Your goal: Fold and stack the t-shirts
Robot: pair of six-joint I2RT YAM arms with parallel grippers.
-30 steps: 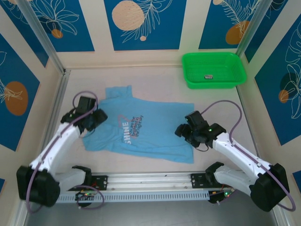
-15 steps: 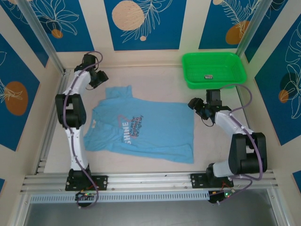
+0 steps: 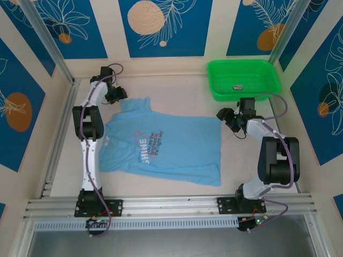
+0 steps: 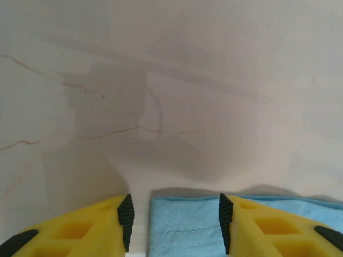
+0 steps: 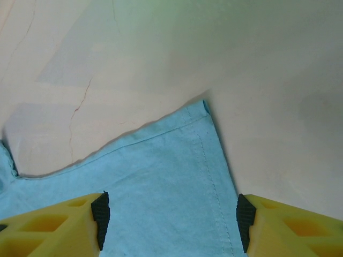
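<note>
One light blue t-shirt (image 3: 163, 147) with white and pink lettering lies spread flat in the middle of the table. My left gripper (image 3: 119, 97) is at its far left corner. In the left wrist view the gripper (image 4: 174, 217) is open, and a hemmed edge of the t-shirt (image 4: 185, 235) lies between the yellow fingers, clear of the left pad (image 4: 126, 219). My right gripper (image 3: 223, 114) is at the far right corner. The right wrist view shows that gripper (image 5: 171, 220) open, straddling the t-shirt (image 5: 161, 176) just behind its corner.
A bright green basket (image 3: 268, 75) stands at the back right with a small dark item (image 3: 237, 87) in it. Metal posts and walls close in the left, right and back sides. Bare table lies around the shirt.
Both arms have stretched from the shirt's sides out to its far corners. The left jaws have narrowed a little. The shirt has stayed flat in place.
</note>
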